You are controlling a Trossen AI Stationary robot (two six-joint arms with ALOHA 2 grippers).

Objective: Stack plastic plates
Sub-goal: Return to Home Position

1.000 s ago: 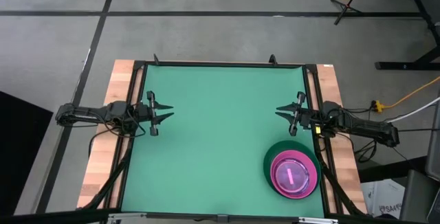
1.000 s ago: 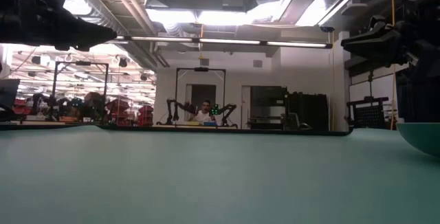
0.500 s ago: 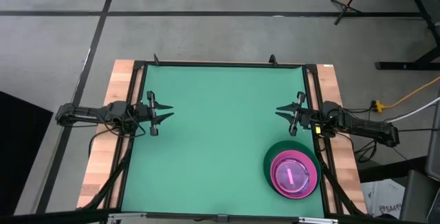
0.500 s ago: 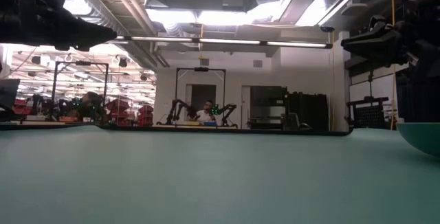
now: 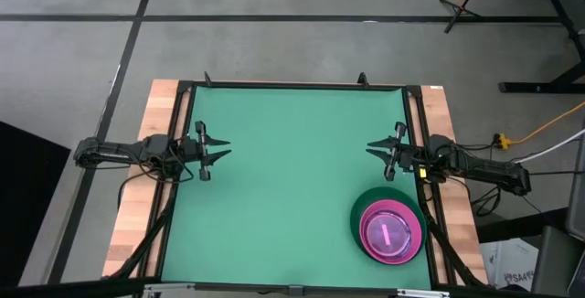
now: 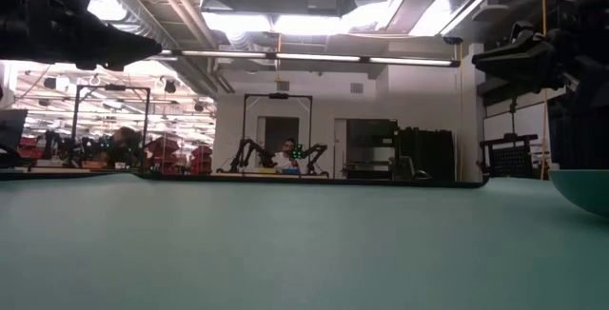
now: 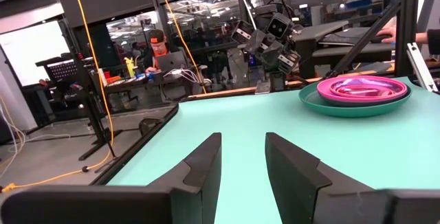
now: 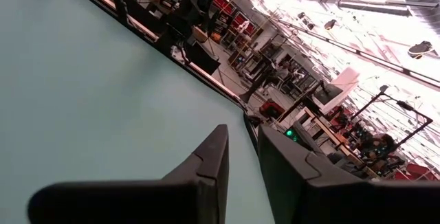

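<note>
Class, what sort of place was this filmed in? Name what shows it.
Probably a robotics lab: more robot arms across the room, a person at a laptop, exposed ceiling ducts and strip lights overhead.

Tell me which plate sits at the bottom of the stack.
The large dark green plate. It is the widest of the stack, and its rim shows around the pink plates nested on it.
</note>
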